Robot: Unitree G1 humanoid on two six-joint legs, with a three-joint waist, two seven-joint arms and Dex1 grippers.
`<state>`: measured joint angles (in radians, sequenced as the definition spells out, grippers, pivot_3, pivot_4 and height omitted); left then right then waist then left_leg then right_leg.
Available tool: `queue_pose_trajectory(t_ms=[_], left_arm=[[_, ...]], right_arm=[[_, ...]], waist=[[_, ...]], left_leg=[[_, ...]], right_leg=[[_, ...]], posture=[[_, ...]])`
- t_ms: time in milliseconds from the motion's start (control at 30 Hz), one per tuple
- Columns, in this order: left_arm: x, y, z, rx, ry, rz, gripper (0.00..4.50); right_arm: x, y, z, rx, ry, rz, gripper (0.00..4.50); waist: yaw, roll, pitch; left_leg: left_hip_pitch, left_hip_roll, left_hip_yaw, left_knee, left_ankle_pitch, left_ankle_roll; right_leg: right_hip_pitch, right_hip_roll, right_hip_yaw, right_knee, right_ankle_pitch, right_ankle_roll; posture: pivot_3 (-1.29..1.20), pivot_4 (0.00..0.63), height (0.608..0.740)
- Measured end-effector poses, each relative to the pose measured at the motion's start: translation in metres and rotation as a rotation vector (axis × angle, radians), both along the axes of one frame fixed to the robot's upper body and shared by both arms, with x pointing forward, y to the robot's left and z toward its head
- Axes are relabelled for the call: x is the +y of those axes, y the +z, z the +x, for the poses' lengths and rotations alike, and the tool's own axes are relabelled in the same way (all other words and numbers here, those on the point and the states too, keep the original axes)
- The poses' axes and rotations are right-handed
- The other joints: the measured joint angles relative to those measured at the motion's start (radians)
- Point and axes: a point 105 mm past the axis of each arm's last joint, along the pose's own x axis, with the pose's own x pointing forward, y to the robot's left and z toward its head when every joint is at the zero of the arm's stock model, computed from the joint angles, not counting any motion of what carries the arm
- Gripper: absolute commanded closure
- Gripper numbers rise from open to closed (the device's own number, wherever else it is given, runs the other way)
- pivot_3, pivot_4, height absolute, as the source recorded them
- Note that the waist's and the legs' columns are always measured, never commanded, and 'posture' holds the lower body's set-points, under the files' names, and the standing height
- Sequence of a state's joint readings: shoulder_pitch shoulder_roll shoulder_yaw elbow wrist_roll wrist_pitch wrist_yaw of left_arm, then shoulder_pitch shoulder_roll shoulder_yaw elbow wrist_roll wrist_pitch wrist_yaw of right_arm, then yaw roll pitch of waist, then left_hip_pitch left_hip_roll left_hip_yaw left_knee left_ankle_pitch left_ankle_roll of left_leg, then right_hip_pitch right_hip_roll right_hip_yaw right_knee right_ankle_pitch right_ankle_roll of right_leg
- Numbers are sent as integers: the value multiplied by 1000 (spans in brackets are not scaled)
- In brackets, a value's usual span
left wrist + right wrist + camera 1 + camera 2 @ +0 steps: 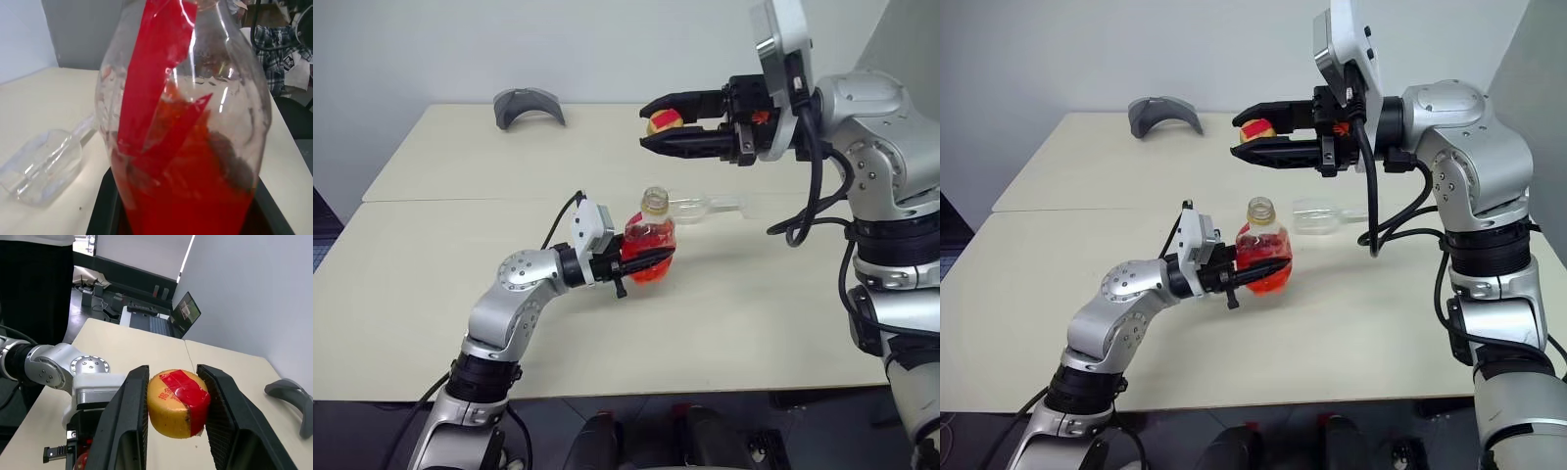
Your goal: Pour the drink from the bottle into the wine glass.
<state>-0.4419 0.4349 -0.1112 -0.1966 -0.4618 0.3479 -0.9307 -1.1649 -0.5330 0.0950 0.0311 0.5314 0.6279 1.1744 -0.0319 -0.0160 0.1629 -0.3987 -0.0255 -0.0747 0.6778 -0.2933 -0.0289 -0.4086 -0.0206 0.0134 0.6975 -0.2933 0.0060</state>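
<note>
Uncapping is done, pour not yet begun. Left pincer (pixel 1258 269) is clamped on the bottle (pixel 1261 257), upright on the surface (pixel 1351 333), neck open, drink (pixel 190 196) filling the lower body. Right pincer (pixel 656 125) grips the red-and-yellow cap (pixel 178 403) up high. Wine glass (pixel 700 206) lies on its side just behind the bottle. Judgement: next, drop the cap and stand the glass upright before tilting the bottle. Red label (pixel 156 73) shows no readable text; the cap's red print is too small to read.

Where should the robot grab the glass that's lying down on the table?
Probably the stem. The wine glass lies on its side behind the bottle, stem level along the table. The stem is thin enough for two fingers; the bowl is wide and slippery. Come from straight above, fingers either side.
</note>
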Motion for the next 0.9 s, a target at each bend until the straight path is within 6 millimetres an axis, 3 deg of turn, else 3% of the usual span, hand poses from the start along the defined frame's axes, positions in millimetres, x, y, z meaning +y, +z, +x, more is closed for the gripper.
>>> queue_pose_trajectory(t_ms=[200, 433, 500, 567, 600, 667, 900], left_arm=[[1, -1, 2, 7, 12, 0, 3371], [10, -4, 9, 14, 99, -10, 3371], [8, -4, 12, 18, 120, -23, 3385], [6, -6, 15, 27, 140, -35, 3385], [5, -8, 16, 35, 145, -40, 3385], [3, -11, 18, 47, 152, -42, 3385], [-7, -1, 22, 23, 114, -50, 3385]], right_arm=[[-22, -7, 17, 108, -167, 93, 3258], [-71, -66, 29, 218, -549, 168, 3258], [-88, -93, 32, 231, -747, 182, 3258], [-104, -138, 31, 316, -956, 184, 3258], [-108, -167, 29, 395, -1045, 180, 3258], [-106, -203, 23, 487, -1138, 158, 3258], [-95, -207, 35, 446, -1235, 272, 3258]], waist=[[5, 0, 0], [7, 0, 0], [7, 0, 0], [9, -2, -1], [8, -2, -1], [3, 0, 0], [0, 1, 0]], left_leg=[[-1, 0, 0, 0, 0, 0], [-1, 0, 0, 0, 0, 0], [0, 0, -1, 0, 0, 0], [0, 0, 0, 0, 0, 0], [0, 0, 1, 0, 0, 0], [1, 0, 2, 0, 0, 0], [2, 0, 2, -1, 1, -1]], right_leg=[[0, 0, 0, -1, 0, 0], [1, 0, 0, 0, 0, 0], [2, 0, -1, -1, 0, 0], [2, 0, -1, 0, 0, 0], [2, 0, 1, 0, 0, 0], [1, 0, 2, 1, 0, 1], [2, 2, 2, 1, 0, 0]], posture=[[0, 150, 740], [0, 150, 740], [0, 150, 740], [0, 150, 740], [0, 150, 740], [0, 150, 740], [0, 150, 740]])
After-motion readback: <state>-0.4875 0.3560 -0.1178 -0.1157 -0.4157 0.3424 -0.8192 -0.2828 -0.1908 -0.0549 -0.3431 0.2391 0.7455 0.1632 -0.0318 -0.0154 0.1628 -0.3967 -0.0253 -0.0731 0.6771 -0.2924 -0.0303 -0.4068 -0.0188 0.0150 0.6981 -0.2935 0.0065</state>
